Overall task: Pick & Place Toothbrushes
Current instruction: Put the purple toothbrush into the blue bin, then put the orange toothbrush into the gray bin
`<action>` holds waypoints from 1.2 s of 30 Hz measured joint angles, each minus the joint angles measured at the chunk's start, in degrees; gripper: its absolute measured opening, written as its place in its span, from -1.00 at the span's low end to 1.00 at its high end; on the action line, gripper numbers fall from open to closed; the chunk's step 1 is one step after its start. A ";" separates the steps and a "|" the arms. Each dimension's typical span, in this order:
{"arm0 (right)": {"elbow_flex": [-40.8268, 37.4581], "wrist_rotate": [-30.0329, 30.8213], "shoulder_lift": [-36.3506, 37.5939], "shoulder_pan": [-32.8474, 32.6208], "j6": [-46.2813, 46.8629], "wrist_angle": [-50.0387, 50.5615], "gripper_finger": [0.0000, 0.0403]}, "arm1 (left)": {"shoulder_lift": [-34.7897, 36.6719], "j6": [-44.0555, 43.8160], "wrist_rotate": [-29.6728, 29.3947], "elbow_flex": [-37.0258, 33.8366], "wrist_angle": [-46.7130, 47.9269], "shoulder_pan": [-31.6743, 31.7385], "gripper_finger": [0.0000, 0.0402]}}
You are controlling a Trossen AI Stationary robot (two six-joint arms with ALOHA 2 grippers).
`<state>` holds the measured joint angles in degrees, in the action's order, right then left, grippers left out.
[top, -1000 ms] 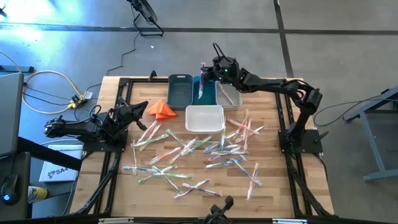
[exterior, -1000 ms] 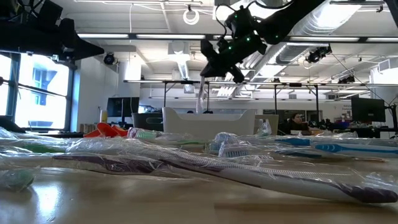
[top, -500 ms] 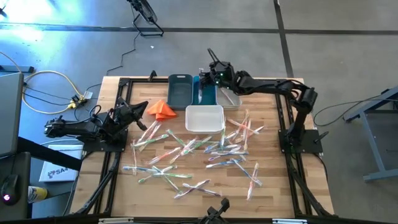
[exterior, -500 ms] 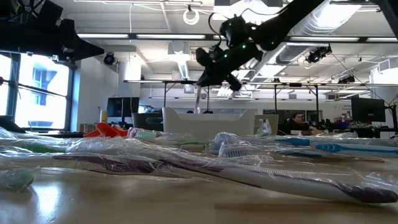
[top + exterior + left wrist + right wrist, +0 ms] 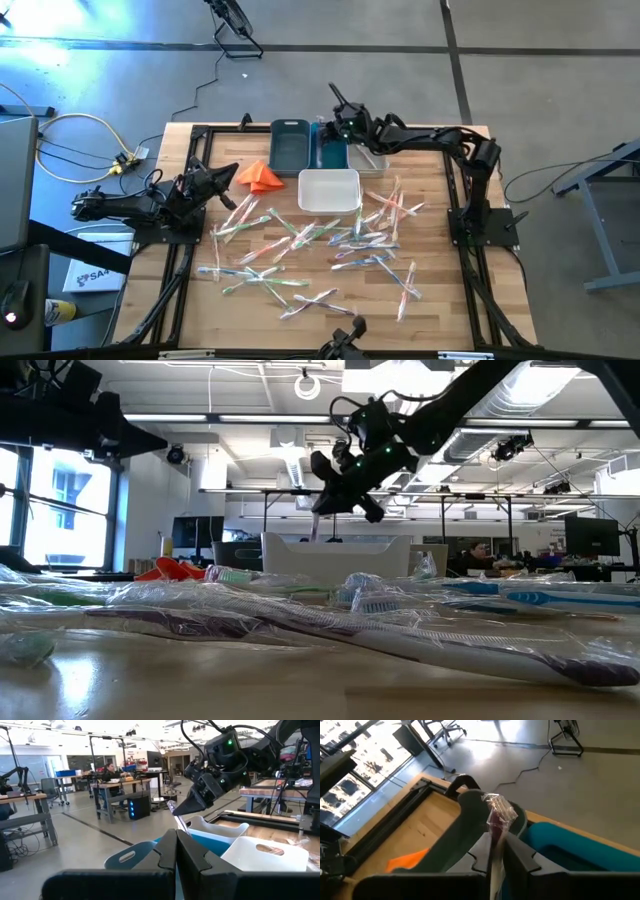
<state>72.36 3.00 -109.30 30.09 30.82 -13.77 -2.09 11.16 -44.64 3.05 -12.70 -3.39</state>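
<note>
Dozens of wrapped toothbrushes (image 5: 330, 245) lie scattered flat across the near and middle bench (image 5: 200, 300), thin sticks in clear film with green, blue, pink and whitish handles, pointing every way. Beyond them I see a white bin (image 5: 329, 190), then a dark bin (image 5: 289, 143) and a blue bin (image 5: 333, 152). Over the blue bin my right claw (image 5: 336, 122) pinches one wrapped toothbrush (image 5: 498, 817), which hangs near upright. My left claw (image 5: 226, 173) rests shut at the bench's left edge, holding nothing.

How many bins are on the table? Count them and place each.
4: a dark bin at the far edge, a blue bin beside it, a clear bin next along, and a white bin just nearer.
</note>
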 joint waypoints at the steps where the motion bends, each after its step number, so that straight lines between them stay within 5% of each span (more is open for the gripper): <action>1: 0.00 -0.02 0.00 0.00 -0.33 0.73 -0.79 | 0.00 0.00 0.00 0.00 0.18 0.00 -1.00; 16: 0.00 7.08 0.00 0.04 -3.71 9.34 -0.29 | -0.01 -0.48 0.13 0.00 0.87 0.01 -1.00; 24: 0.00 13.62 0.09 0.02 -6.11 12.86 -0.30 | -0.02 -0.50 0.11 0.00 0.87 -0.01 -1.00; 36: 0.00 12.22 6.58 -0.09 -13.01 20.41 -0.46 | -0.02 -0.52 0.07 0.00 0.87 -0.01 -1.00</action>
<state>72.36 15.23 -102.72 30.00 17.81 6.63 -2.11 10.63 -44.58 3.05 -11.84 -3.40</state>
